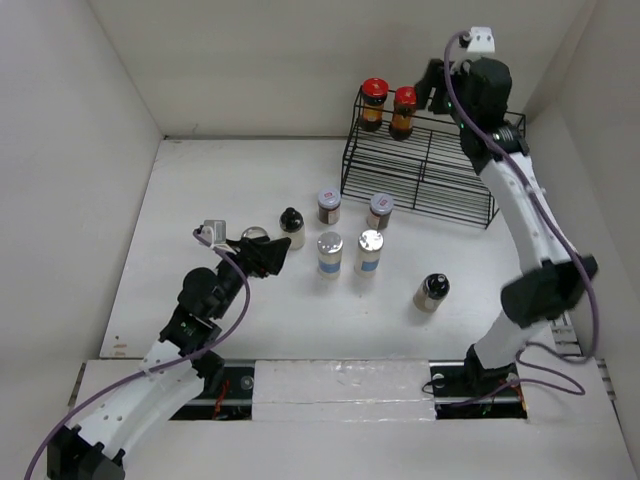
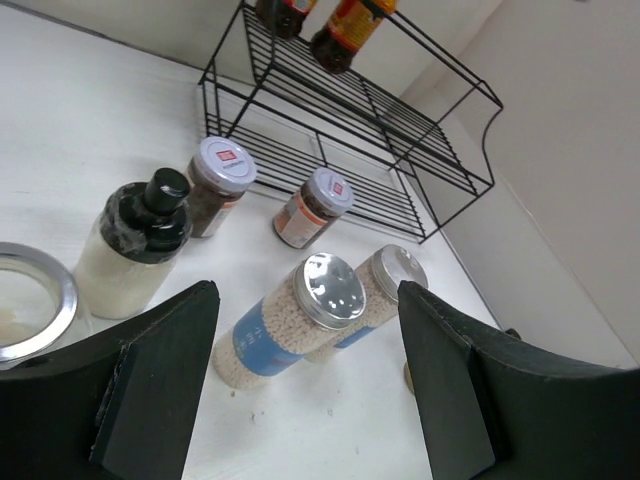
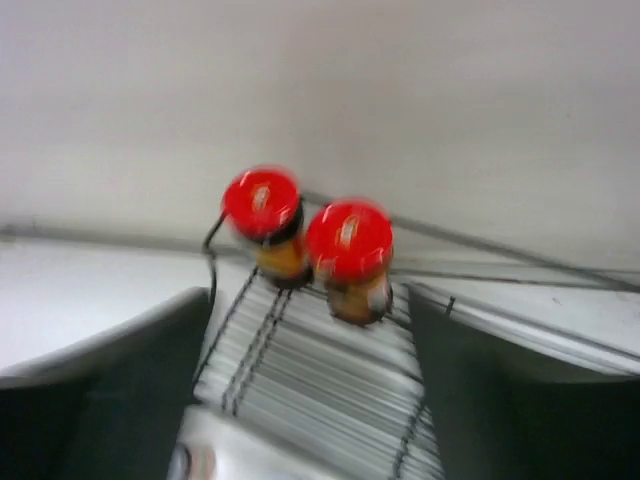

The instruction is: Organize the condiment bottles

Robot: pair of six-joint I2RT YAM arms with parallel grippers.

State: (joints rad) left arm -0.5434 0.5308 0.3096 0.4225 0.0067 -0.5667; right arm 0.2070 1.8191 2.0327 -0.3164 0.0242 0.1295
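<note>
Two red-capped dark bottles (image 1: 374, 103) (image 1: 404, 110) stand on the top shelf of the black wire rack (image 1: 420, 175). My right gripper (image 1: 435, 85) is open and empty just right of them; its blurred wrist view shows both red caps (image 3: 262, 203) (image 3: 349, 240) ahead between the jaws. On the table stand two dark spice jars (image 1: 329, 207) (image 1: 380, 211), two silver-lidded blue-labelled jars (image 1: 329, 253) (image 1: 369, 251) and two cream black-capped bottles (image 1: 292, 228) (image 1: 432, 292). My left gripper (image 1: 268, 255) is open and empty, facing the blue-labelled jars (image 2: 290, 320) (image 2: 385, 290).
A clear jar with a silver rim (image 1: 256, 237) stands right beside my left gripper and shows at the left edge of the left wrist view (image 2: 30, 300). The rack's lower shelf (image 2: 330, 170) holds nothing. White walls enclose the table on three sides.
</note>
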